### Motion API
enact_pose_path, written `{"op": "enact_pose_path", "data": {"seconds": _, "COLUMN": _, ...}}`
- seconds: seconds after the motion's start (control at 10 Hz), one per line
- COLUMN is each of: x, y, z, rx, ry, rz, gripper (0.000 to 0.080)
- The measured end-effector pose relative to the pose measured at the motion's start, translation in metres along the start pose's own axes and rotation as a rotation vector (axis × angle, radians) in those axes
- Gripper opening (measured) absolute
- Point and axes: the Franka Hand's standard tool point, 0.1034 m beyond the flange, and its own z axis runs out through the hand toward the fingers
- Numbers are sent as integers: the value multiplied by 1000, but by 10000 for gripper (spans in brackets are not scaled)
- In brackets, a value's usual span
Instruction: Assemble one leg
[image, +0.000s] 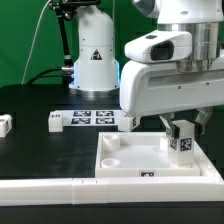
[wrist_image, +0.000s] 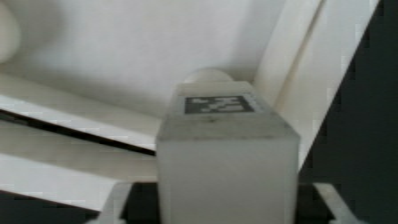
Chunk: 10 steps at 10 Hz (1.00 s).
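Note:
My gripper (image: 181, 140) is shut on a white leg (image: 182, 144) with a black-and-white tag, holding it upright over the right side of the large white square panel (image: 130, 160). In the wrist view the leg (wrist_image: 222, 140) fills the middle between my fingers (wrist_image: 134, 205), its tagged end pointing down at the panel. Whether its tip touches the panel cannot be told. Three other legs lie on the black table: one at the far left (image: 5, 123), one (image: 55, 121) left of the marker board, one (image: 128, 121) to that board's right.
The marker board (image: 91, 117) lies flat behind the panel. A white robot base (image: 95, 55) stands at the back. A white rail (image: 40, 187) runs along the front edge of the table.

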Motion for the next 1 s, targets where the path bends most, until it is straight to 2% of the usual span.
{"op": "enact_pose_path", "data": {"seconds": 0.2, "x": -1, "y": 0, "z": 1, "rx": 19, "ry": -3, "rz": 239, "gripper": 289}}
{"op": "enact_pose_path", "data": {"seconds": 0.6, "x": -4, "y": 4, "z": 4, "rx": 36, "ry": -15, "rz": 852, "gripper": 291}}
{"op": "enact_pose_path", "data": {"seconds": 0.7, "x": -4, "y": 4, "z": 4, "rx": 32, "ry": -16, "rz": 964, "gripper": 291}}
{"op": "enact_pose_path", "data": {"seconds": 1.0, "x": -5, "y": 7, "z": 4, "rx": 44, "ry": -24, "rz": 1130, "gripper": 291}}
